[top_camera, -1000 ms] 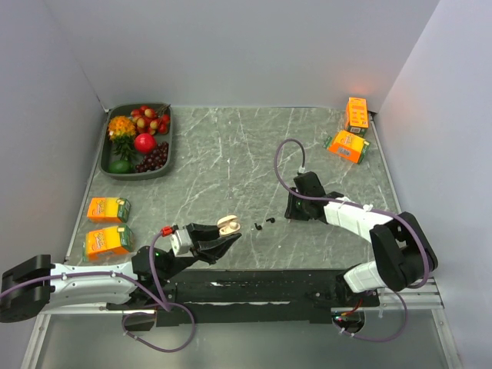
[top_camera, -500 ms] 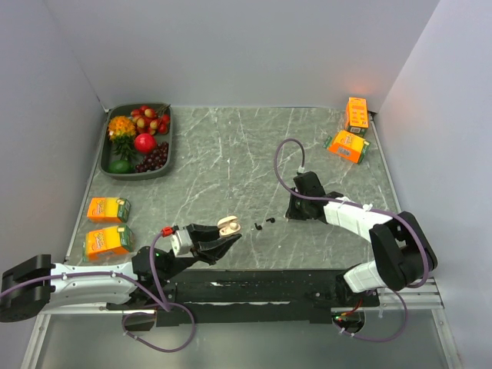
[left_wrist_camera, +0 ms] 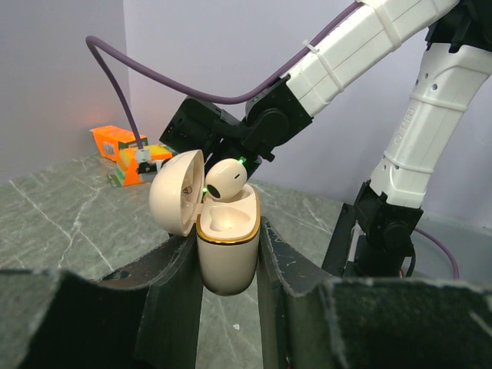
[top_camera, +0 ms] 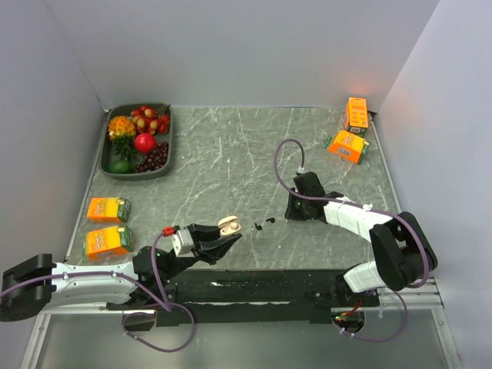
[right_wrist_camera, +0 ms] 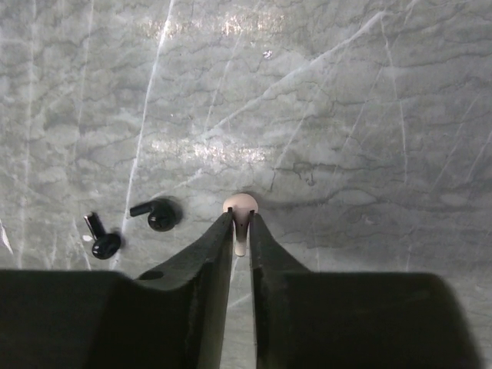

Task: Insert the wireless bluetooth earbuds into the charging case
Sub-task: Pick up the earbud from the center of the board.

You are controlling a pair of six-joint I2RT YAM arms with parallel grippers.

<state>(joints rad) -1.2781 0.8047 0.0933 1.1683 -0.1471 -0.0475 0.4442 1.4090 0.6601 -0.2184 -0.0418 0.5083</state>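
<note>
Earbuds: where do they lie now, Mei?

I count four, Jon. One cream earbud (right_wrist_camera: 240, 204) lies on the bench (right_wrist_camera: 346, 115), and its stem is between the fingers of the right gripper (right_wrist_camera: 241, 223), which is closed almost fully on that stem. Two black earbuds (right_wrist_camera: 157, 215) lie just left of it and do not touch it. A second earbud (left_wrist_camera: 225, 177), also cream, sits in the case (left_wrist_camera: 227, 269) and sticks up from one socket.

And the case?

It is further left, close to the near edge and raised off the bench. The left gripper (left_wrist_camera: 224, 238) is clamped on its two sides. The case stands upright with the lid swung open.

How to do this step well?

I judge the step is to lift the cream earbud. Lift straight up, so the stem does not slip or turn. Pass above the black pair, not through it. Then go left to the case and lower the stem first into the free socket. Whether the black ones belong to this case I cannot tell; only the cream colour matches it.
</note>
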